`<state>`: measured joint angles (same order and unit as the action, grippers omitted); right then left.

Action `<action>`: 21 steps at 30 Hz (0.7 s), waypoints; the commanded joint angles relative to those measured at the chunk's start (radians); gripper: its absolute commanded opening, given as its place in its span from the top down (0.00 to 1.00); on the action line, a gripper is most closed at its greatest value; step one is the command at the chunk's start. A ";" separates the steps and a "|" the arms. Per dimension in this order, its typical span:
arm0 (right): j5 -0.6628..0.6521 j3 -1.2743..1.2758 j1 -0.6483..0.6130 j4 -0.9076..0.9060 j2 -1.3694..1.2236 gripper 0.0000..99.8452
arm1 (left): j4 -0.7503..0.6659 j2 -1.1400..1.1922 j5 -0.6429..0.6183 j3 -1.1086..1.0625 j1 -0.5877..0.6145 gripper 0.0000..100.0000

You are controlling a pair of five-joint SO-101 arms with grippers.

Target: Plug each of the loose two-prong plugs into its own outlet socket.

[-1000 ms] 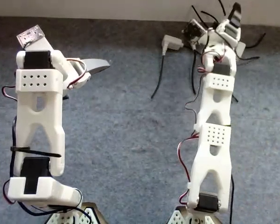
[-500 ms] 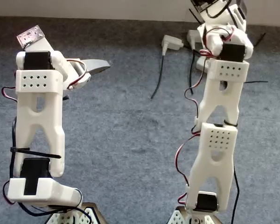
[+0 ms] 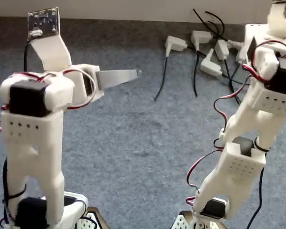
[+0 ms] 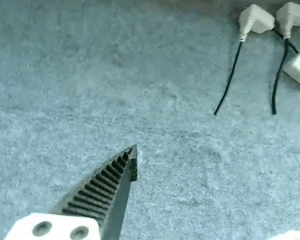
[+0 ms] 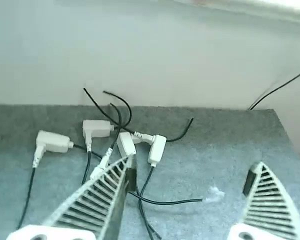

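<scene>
Left arm (image 3: 33, 129): stands tall at near left over the grey carpet (image 3: 133, 138).
Left gripper (image 3: 124, 75): points right, above bare carpet, well apart from the plugs. Released.
Plugs (image 3: 211, 67): five white ones with black cords, loose on the carpet at the far edge by the wall, right of centre. The leftmost plug (image 3: 175, 44) lies a little apart; the others are bunched, cords crossing.
Right arm (image 3: 257, 109): leans toward the far right.
Right gripper (image 5: 192, 172): released, jaws wide apart, nothing between them. It hangs above the carpet, with the bunch just beyond, toward the wall.
</scene>
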<state>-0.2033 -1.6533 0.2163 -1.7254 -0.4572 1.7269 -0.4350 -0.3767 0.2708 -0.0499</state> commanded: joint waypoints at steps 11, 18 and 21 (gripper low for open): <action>0.230 -0.093 0.010 -0.042 0.278 0.88 | 0.006 -0.641 0.144 -0.325 -0.021 0.44; 0.336 0.168 0.008 -0.042 0.496 0.88 | 0.005 -1.015 0.143 -0.532 -0.021 0.55; 0.361 0.410 0.008 -0.041 0.664 0.88 | -0.051 -1.147 0.146 -0.622 -0.021 0.69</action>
<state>0.1297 -1.4446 0.2209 -1.7254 0.0583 1.7331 -1.4830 -0.2386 -0.2831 -0.0606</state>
